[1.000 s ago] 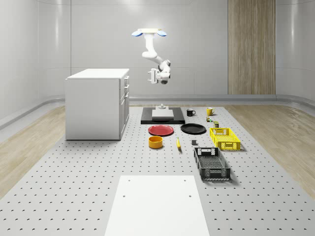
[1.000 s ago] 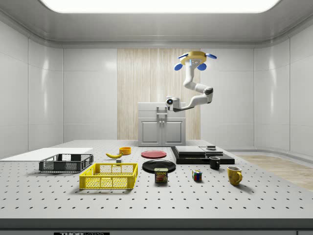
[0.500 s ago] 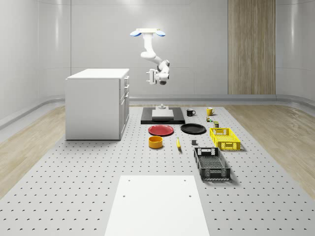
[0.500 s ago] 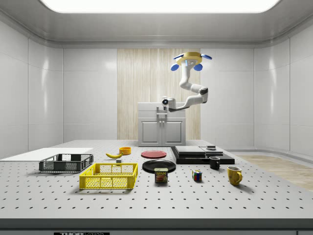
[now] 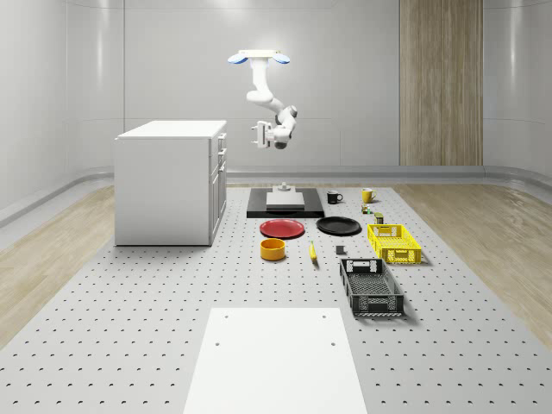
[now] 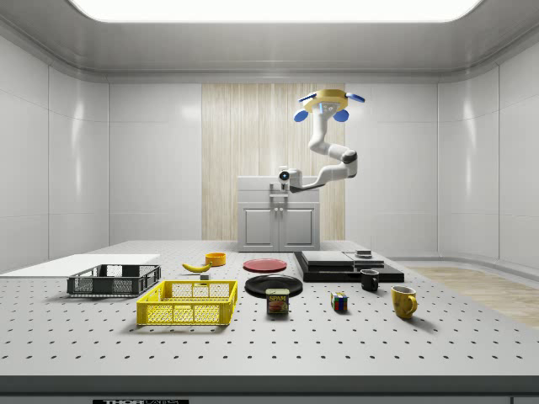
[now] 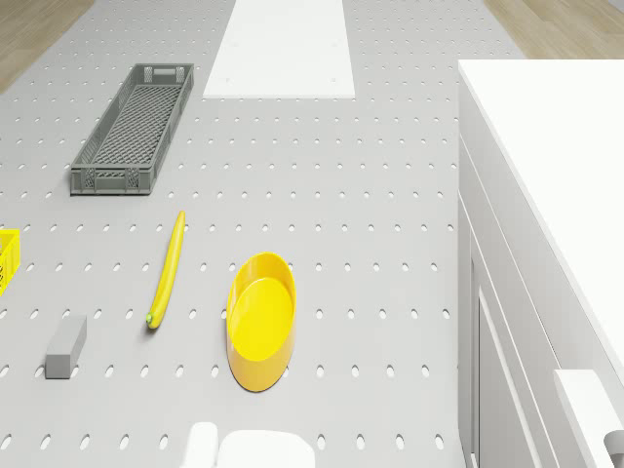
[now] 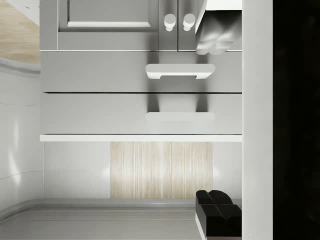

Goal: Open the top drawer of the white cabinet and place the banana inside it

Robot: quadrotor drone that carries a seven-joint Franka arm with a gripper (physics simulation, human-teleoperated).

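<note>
The banana (image 5: 312, 251) lies on the counter (image 5: 129, 328) at mid-frame in the whole-scene view, just right of the yellow bowl (image 5: 273, 249). The cabinet (image 5: 171, 181) stands left of centre, drawers shut. The drone (image 5: 260, 58) hovers upper centre; its end effector (image 5: 259, 134) hangs empty near the cabinet's top drawer (image 8: 140, 113), fingers (image 8: 216, 207) apart.

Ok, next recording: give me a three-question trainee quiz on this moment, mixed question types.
1. True or false: the banana already lies inside the white cabinet.
2. Where does the drone hover? A) over the grey crate B) in the air beside the cabinet's drawer side C) resting on the cabinet top
3. Fill in: the gripper faces the cabinet's ____ front.

Key: 1 false, it lies on the table beside the yellow bowl. 2 B. 3 drawer.
</note>
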